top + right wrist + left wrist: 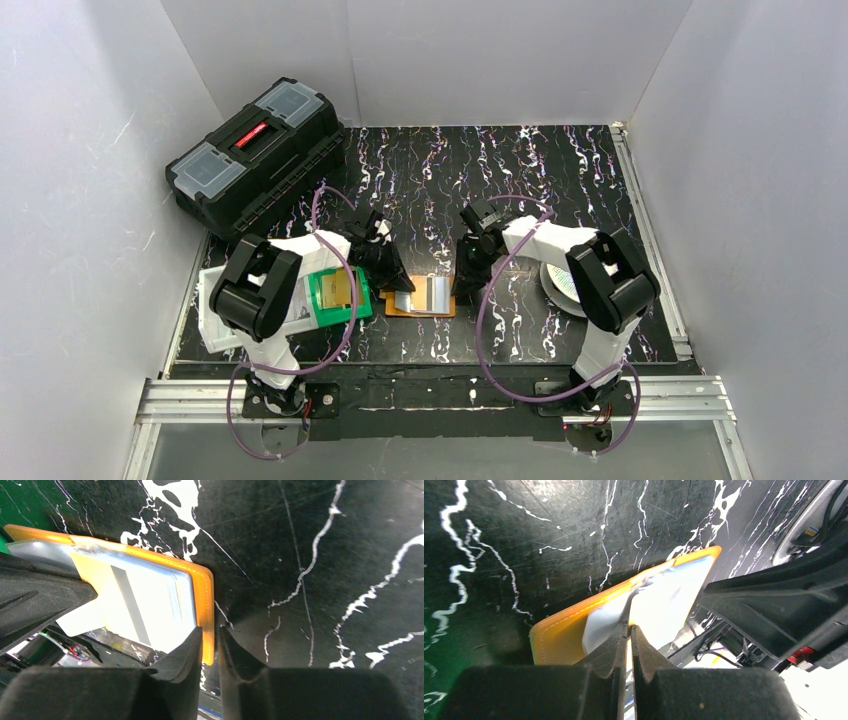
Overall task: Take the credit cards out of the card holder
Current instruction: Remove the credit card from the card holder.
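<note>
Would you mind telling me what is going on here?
Two robot arms are working on an open orange card holder on the table. The left gripper is shut on its left side; the right gripper straddles its right edge, slightly open. A credit card sits in its pocket.

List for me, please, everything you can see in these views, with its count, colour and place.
card holder: one, orange, lying open mid-table between the arms
credit cards: one pale with a dark stripe, in the card holder's pocket; one gold, in the green bin; any others hidden
green bin: one, green, left of the card holder
white tray: one, white, beside the bin under the left arm
toolbox: one, black with a red handle, far left corner
disc: one, white, under the right arm
table: one, black with white veining
left fingers: black, closed at the card holder's inner pocket
right fingers: black, narrowly apart at the card holder's right edge
</note>
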`<state>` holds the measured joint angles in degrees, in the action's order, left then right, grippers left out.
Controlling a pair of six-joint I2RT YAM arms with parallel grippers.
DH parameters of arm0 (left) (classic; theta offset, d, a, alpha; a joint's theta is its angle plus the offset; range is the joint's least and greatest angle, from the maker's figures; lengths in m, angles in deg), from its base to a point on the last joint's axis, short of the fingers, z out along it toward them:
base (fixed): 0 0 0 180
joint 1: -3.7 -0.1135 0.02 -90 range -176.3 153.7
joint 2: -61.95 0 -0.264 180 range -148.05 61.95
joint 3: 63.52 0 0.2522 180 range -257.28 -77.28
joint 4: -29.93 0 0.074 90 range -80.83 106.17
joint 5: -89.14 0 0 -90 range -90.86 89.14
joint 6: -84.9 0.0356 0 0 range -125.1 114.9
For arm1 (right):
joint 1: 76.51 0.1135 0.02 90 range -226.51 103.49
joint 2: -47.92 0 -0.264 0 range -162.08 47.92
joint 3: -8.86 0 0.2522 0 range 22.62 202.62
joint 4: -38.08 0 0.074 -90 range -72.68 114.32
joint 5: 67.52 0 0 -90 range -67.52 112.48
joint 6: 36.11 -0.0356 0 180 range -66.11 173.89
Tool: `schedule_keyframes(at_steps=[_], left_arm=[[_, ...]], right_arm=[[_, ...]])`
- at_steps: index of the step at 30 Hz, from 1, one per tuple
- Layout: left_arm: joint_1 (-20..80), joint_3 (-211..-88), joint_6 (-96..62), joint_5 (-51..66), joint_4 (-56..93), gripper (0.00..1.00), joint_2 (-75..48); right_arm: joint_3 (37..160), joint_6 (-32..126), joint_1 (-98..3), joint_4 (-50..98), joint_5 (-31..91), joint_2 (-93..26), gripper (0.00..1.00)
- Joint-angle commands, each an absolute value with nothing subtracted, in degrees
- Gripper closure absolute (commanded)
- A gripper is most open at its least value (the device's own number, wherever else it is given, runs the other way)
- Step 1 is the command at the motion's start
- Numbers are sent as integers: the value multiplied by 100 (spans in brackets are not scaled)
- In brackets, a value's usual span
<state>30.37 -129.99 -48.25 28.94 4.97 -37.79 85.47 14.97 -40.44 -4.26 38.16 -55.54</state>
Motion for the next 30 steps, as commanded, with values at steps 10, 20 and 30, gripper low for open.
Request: schedule_keyframes(at_steps=[10,20,30], left_arm=[[3925,-12793,-6625,2777,2267,100,-4256],[3947,-12799,-6480,2678,2106,100,-4306],[3947,-12850,-6286,2472,1669,100,-4362]], right_arm=[[8746,1543,-4042,-699,3685,-4769,69],[8380,1342,-4039,-452,3734,-5243,81],[8016,1171,-4039,-281,3599,-4927,65]])
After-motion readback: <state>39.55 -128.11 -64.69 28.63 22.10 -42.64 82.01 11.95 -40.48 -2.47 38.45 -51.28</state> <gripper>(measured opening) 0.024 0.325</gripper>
